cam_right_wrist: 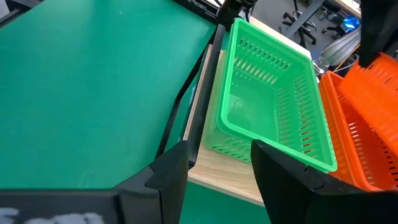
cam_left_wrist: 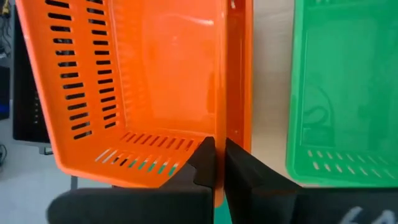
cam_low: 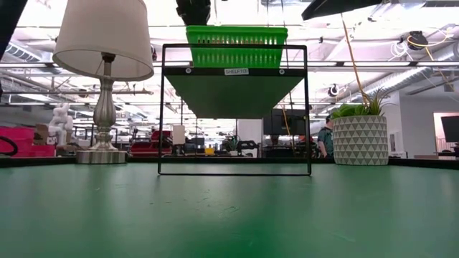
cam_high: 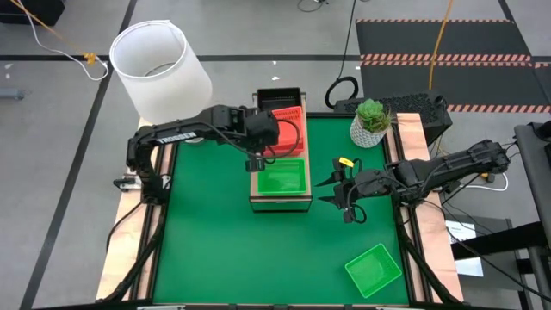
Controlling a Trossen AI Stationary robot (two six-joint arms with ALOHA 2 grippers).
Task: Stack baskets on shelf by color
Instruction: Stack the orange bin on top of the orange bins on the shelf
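Left claw: clamped on orange basket rim, above shelf middle.
Right claw: fingers apart, empty, at shelf's 3 o'clock.
Green basket: on shelf.
Loose green basket: tabletop, 5 o'clock.

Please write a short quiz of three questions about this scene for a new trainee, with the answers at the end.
1. True or false: the left end effector is shut on the wall of the orange basket.
2. Which colour is the basket lying alone on the table's green mat? A) black B) green C) orange
3. Fill in: the right end effector is ____, holding nothing, beside the shelf.

Key:
1. True
2. B
3. open
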